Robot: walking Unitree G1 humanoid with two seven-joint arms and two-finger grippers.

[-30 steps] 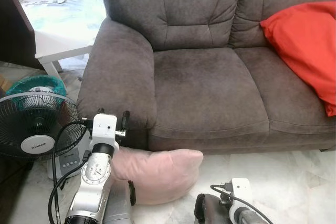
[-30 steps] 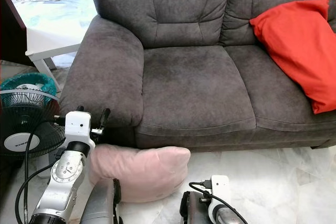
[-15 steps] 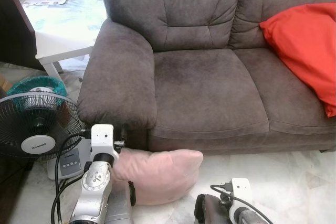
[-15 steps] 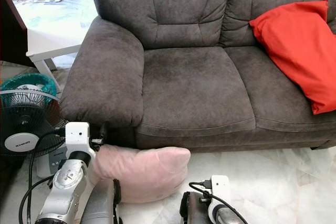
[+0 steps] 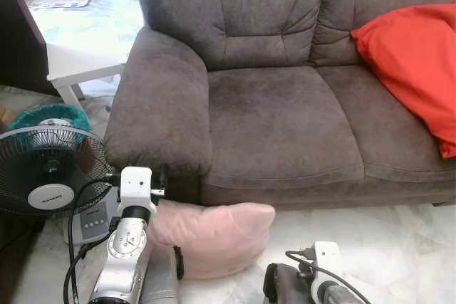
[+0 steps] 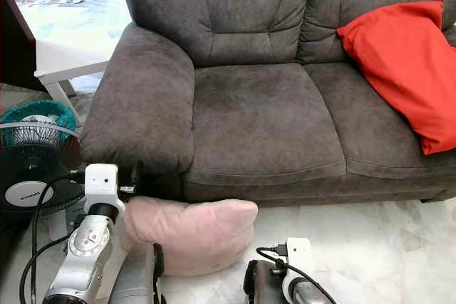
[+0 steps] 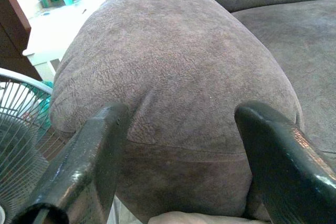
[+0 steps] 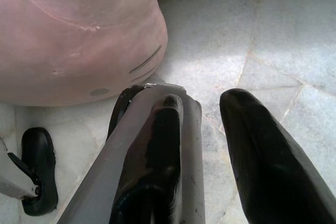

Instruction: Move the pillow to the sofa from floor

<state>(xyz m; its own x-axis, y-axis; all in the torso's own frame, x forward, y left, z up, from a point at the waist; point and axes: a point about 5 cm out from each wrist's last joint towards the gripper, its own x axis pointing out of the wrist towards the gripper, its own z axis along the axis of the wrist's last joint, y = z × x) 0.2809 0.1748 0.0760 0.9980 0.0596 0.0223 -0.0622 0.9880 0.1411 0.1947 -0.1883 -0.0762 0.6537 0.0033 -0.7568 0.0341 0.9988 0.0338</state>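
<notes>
Lowering over the last second, your left gripper [image 5: 158,178] is now at the front of the sofa's left armrest, just above the pink pillow [image 5: 214,235], fingers spread and grasping nothing, so you are closing in for the pickup. Your right gripper [image 8: 202,129] is hanging released over the floor [image 5: 385,240]. Soft and plump, the pillow is lying against the sofa [image 5: 278,119] base

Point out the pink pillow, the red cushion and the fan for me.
pink pillow [image 5: 214,233], left eye view, middle of its top face, on the floor.
red cushion [image 5: 417,62], left eye view, centre of its fabric, on the sofa's right seat.
fan [image 5: 46,172], left eye view, front grille above the hub.
</notes>
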